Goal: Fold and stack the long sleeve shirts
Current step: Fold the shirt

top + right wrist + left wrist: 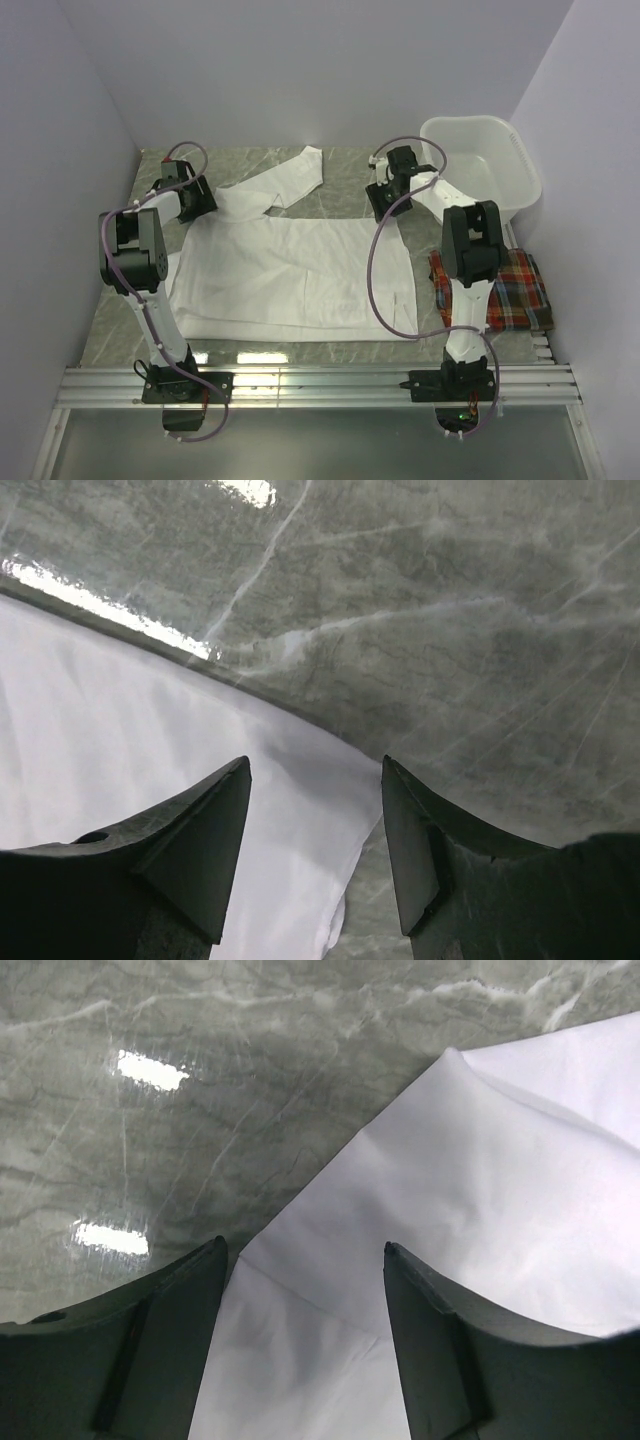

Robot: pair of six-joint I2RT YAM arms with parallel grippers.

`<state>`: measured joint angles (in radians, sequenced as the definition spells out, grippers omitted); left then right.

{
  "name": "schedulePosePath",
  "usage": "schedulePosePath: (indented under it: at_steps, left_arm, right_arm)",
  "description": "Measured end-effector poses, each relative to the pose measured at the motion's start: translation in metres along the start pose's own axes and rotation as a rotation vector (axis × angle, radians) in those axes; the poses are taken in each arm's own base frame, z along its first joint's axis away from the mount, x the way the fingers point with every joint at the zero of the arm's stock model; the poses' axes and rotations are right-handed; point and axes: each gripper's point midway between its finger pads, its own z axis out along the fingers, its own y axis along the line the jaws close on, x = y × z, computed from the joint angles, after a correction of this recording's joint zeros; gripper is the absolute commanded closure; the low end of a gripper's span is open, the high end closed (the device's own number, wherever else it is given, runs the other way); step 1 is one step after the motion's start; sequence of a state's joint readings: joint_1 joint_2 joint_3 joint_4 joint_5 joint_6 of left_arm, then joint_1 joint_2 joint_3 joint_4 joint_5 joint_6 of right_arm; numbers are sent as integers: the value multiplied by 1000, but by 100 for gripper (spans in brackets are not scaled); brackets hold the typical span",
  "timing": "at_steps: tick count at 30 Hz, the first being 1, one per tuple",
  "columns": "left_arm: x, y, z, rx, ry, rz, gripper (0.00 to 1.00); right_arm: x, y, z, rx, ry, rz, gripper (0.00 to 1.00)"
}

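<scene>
The plain white collared long sleeve shirt (300,270) lies spread flat on the grey marble table (340,198), probably so that its far corners can be lifted and folded over. The red, orange and dark plaid shirt (510,290) sits folded at the right, likely as the base of the stack. The left gripper (303,1255) hangs with its jaws apart over the far left shoulder, with white cloth beneath but not pinched, and the right gripper (316,770), also parted and empty, straddles the shirt's far right edge.
</scene>
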<state>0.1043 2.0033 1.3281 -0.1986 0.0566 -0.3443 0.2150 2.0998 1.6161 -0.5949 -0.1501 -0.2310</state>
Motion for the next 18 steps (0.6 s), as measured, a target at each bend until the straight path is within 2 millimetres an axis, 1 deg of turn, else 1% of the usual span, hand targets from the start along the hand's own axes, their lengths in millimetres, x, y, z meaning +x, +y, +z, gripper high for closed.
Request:
schedulePosePath:
  at_steps: [3, 6, 11, 12, 13, 15, 16, 17, 18]
  left_arm:
    - [-2, -1, 2, 6, -2, 4, 32]
    - [-3, -2, 3, 10, -1, 10, 33]
    - [-4, -3, 4, 17, -5, 12, 34]
    - [-4, -3, 4, 18, -4, 13, 35]
    - [-4, -3, 4, 19, -3, 14, 35]
    - [-4, -4, 5, 24, -3, 14, 37]
    - [-5, -4, 6, 26, -3, 17, 39]
    - [-5, -4, 6, 27, -3, 17, 44]
    - [-5, -4, 7, 28, -3, 18, 44]
  right_arm:
    - [-1, -2, 8, -5, 16, -23, 38]
    - [4, -2, 14, -13, 41, -42, 40]
    - [11, 0, 14, -36, 70, -70, 45]
    - [11, 1, 13, -43, 74, -74, 48]
    - [12, 2, 13, -49, 78, -78, 54]
    - [14, 4, 12, -62, 87, -89, 61]
    - [16, 5, 12, -67, 92, -91, 68]
    - [17, 5, 12, -70, 96, -92, 71]
    - [19, 6, 13, -74, 102, -92, 73]
